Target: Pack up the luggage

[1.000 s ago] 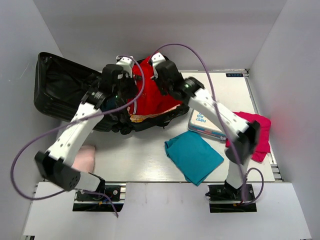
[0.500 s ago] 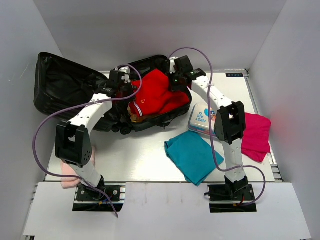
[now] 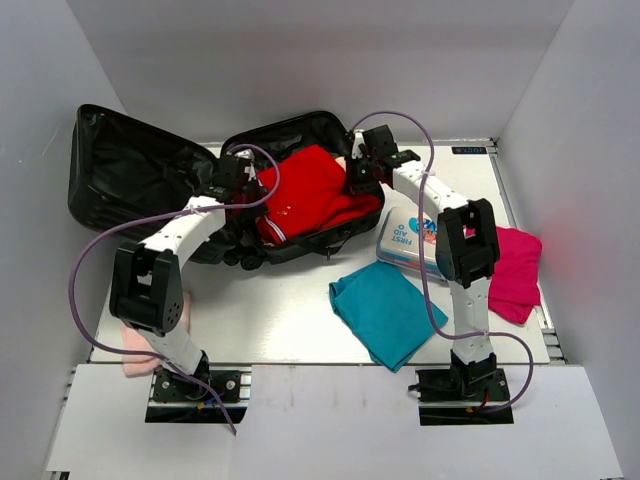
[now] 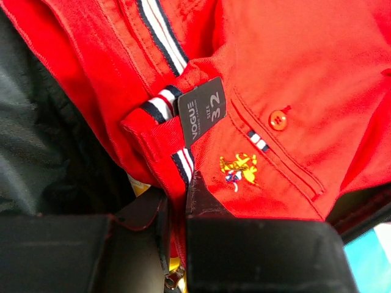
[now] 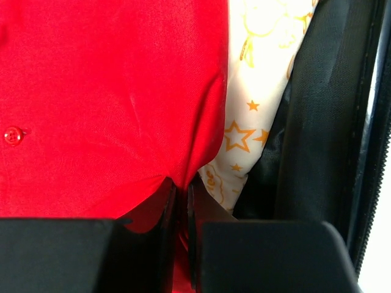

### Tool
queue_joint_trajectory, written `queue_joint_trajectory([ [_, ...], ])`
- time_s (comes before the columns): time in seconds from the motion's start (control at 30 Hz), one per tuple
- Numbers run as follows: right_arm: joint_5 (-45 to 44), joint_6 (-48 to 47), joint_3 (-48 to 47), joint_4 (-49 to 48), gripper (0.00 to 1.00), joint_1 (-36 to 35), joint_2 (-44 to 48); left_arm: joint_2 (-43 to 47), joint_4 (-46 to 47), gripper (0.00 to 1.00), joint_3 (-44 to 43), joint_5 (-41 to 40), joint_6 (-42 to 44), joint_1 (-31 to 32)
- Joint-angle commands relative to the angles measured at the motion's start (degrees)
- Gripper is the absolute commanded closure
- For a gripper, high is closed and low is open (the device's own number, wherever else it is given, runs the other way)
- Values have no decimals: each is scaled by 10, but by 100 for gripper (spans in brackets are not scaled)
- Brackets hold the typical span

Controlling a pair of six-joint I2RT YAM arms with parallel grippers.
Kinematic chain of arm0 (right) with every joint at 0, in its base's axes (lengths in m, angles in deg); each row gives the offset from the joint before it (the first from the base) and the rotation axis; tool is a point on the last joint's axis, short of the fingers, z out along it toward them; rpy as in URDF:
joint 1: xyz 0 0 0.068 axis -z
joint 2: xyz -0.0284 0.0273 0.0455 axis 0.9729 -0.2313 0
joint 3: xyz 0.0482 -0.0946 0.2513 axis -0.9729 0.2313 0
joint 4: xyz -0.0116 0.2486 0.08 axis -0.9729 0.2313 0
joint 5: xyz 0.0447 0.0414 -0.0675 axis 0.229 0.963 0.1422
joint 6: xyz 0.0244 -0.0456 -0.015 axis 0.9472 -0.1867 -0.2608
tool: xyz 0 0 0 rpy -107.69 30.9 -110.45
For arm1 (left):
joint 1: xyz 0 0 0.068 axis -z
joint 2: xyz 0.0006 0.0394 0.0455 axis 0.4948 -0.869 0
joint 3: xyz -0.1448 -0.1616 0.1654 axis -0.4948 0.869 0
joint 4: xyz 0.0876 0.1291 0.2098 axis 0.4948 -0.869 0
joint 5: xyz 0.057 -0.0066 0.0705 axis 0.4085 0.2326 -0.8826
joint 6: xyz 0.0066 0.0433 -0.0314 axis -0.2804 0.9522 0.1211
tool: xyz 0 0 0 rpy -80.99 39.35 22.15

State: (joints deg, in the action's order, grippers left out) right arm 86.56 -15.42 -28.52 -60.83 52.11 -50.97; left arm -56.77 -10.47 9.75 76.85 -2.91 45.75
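The black luggage (image 3: 130,185) lies open at the back left, its lid spread to the left. A pair of red pants (image 3: 305,190) lies in its right half on top of a cream star-print cloth (image 5: 256,79). My left gripper (image 3: 243,175) is shut on the pants' waistband at the pants' left side. My right gripper (image 3: 358,170) is shut on the pants' edge (image 5: 182,183) at their right side, next to the luggage's black lining (image 5: 317,122). The pants show a label and a yellow logo in the left wrist view (image 4: 201,113).
A first-aid tin (image 3: 408,240) lies right of the luggage. A teal cloth (image 3: 385,310) lies in front of it, a magenta cloth (image 3: 510,270) at the right edge and a pale pink cloth (image 3: 135,340) at the front left. White walls enclose the table.
Both arms stretched back and lowered the red pants flat into the luggage. The pants have spread out and now cover most of the star-print cloth.
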Motion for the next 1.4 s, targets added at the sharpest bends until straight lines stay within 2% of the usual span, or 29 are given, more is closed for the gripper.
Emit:
queue_joint_trajectory([
  [0.0, -63, 1, 8, -14, 90, 30, 13, -22, -109, 100, -23, -80, 10, -2],
  [0.03, -69, 3, 3, -3, 89, 30, 4, -33, -148, 100, -31, -98, 6, -2],
  [0.1, -68, -2, 3, 1, 84, 31, 5, -52, -169, 98, -49, -120, -8, -2],
  [0.13, -67, -3, 4, 1, 79, 31, 9, -52, -175, 73, -48, -122, -9, -2],
  [0.17, -56, -14, 5, 0, 72, 31, 16, -51, -177, 53, -48, -124, -10, -2],
  [0.2, -56, -17, 4, -2, 59, 30, 28, -47, -177, 31, -51, -125, -7, -2],
  [0.23, -55, -21, 3, -3, 51, 28, 34, -43, -177, 10, -55, -128, -4, -1],
  [0.27, -54, -24, 0, 0, 44, 29, 50, -38, -178, 5, -59, -129, -3, -1],
  [0.3, -54, -28, -7, 0, 28, 26, 54, -36, -179, 1, -84, -131, 2, -1],
  [0.33, -54, -29, -12, 1, 19, 27, 61, -34, -194, 1, -94, -139, 7, -1],
  [0.4, -45, -33, -25, 5, 13, 26, 80, -34, -209, 1, -130, -145, 13, -1],
  [0.57, -8, -31, -43, 8, 13, 21, 104, -38, -224, 1, -228, -158, 50, 10],
  [0.6, 1, -31, -40, 7, 14, 18, 110, -44, -229, 1, -238, -160, 58, 11],
  [0.67, 12, -32, -31, 8, 24, 10, 109, -49, -230, 1, -262, -157, 62, 19],
  [0.7, 20, -31, -24, 9, 38, 7, 104, -54, -229, 1, -267, -154, 68, 22],
  [0.73, 26, -31, -22, 10, 44, 0, 103, -60, -228, 3, -264, -136, 69, 25],
  [0.8, 33, -24, -15, 12, 47, -5, 92, -71, -224, 9, -257, -117, 65, 30],
  [0.83, 34, -20, -12, 14, 47, -9, 89, -75, -223, 16, -245, -112, 61, 30],
  [0.87, 28, -16, -3, 14, 51, -14, 84, -77, -219, 30, -229, -90, 52, 30],
  [0.97, 3, 33, 52, -3, 61, -12, 76, -94, -207, 49, -187, -74, 37, 30],
  [1.0, 3, 54, 67, -14, 64, -11, 76, -102, -199, 59, -173, -71, 28, 30],
  [1.07, -15, 74, 107, -44, 65, -10, 77, -123, -205, 66, -167, -67, 24, 27],
  [1.13, -43, 73, 118, -34, 67, -13, 66, -145, -208, 69, -169, -57, 23, 27],
  [1.3, -79, 77, 96, -12, 67, -16, 40, -177, -210, 69, -185, -52, 21, 22],
  [1.37, -86, 68, 89, 4, 67, -18, 51, -179, -201, 65, -196, -27, 37, 20],
])
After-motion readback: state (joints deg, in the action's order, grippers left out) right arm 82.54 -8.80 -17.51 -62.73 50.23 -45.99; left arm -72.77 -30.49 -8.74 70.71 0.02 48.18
